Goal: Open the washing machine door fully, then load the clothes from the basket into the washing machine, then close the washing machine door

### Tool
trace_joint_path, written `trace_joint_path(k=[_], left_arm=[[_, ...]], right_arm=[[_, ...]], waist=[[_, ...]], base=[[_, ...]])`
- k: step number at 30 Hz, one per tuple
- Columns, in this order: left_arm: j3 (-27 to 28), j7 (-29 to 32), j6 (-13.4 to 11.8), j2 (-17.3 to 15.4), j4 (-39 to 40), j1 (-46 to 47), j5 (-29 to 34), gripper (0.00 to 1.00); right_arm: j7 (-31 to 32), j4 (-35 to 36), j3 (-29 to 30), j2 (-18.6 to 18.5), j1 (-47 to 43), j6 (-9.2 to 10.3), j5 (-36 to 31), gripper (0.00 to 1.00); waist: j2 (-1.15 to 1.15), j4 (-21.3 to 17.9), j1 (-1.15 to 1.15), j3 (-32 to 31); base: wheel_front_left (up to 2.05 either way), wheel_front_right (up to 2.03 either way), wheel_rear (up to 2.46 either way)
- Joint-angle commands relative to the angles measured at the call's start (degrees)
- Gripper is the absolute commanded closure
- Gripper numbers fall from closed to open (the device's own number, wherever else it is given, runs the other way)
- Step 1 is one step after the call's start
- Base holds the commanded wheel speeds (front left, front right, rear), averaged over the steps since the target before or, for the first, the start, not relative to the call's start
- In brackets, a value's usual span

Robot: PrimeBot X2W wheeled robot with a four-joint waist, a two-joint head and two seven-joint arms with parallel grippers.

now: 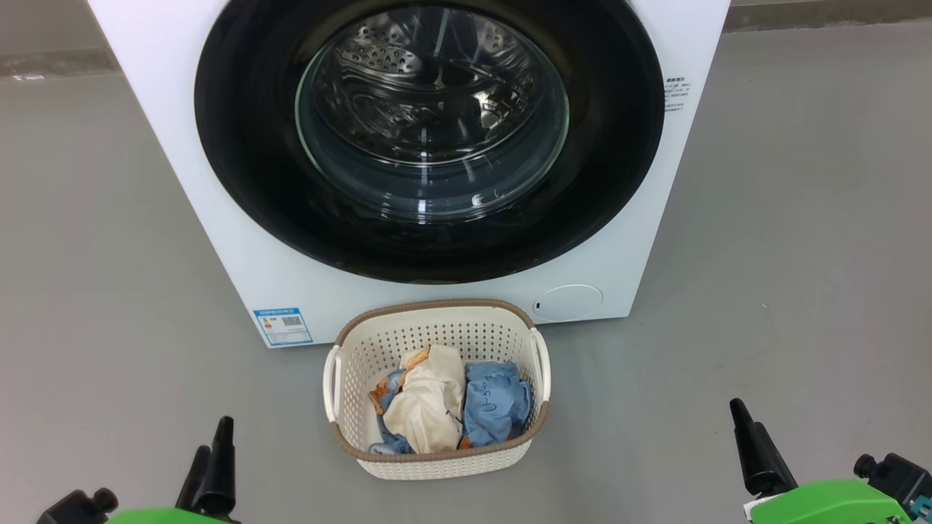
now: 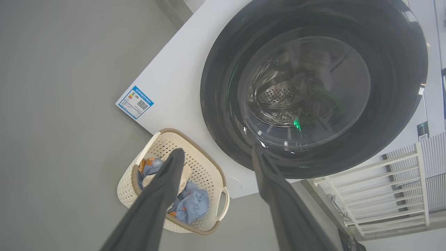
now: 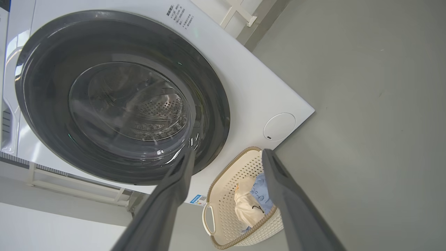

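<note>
The washing machine (image 1: 167, 131) stands ahead, a white box. Its door (image 1: 247, 160) is shut flat against the front, and the steel drum shows through the glass bowl. On the floor right before it sits the cream basket (image 1: 437, 304), holding the clothes (image 1: 429, 400): a cream piece and light blue ones with orange. My left gripper (image 1: 211, 447) is low at the left and my right gripper (image 1: 744, 426) low at the right, both well short of the basket. The left gripper (image 2: 216, 153) and the right gripper (image 3: 228, 153) each stand open and hold nothing.
Grey floor (image 1: 801, 255) lies on both sides of the machine and basket. A blue label (image 1: 282, 325) and a round cap (image 1: 568, 302) mark the machine's lower front. A white slatted rack (image 2: 376, 181) stands beside the machine.
</note>
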State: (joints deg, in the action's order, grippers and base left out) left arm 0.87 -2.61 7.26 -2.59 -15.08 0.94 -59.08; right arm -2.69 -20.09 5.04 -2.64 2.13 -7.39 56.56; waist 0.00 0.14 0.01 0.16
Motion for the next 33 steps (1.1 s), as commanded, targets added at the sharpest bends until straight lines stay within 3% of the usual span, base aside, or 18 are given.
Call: trace_joint_path(k=[1,33], left_arm=[[0.7,-0.8,0.1,-1.1,2.0,1.3,2.1,0.0],[0.1,-6.0,0.2,-1.8,3.9,0.8,24.1,0.0]], right_arm=[[-0.7,1.2,-0.6,-0.4,2.2,-0.04,-2.0,0.0],[-5.9,0.4,-1.5,-0.2,2.6,-0.07,-19.8,0.0]], waist=[[0.0,0.0,0.0,0.0],[0.0,-0.4,0.0,0.0]], base=[[0.0,0.0,0.0],[0.0,0.0,0.0]])
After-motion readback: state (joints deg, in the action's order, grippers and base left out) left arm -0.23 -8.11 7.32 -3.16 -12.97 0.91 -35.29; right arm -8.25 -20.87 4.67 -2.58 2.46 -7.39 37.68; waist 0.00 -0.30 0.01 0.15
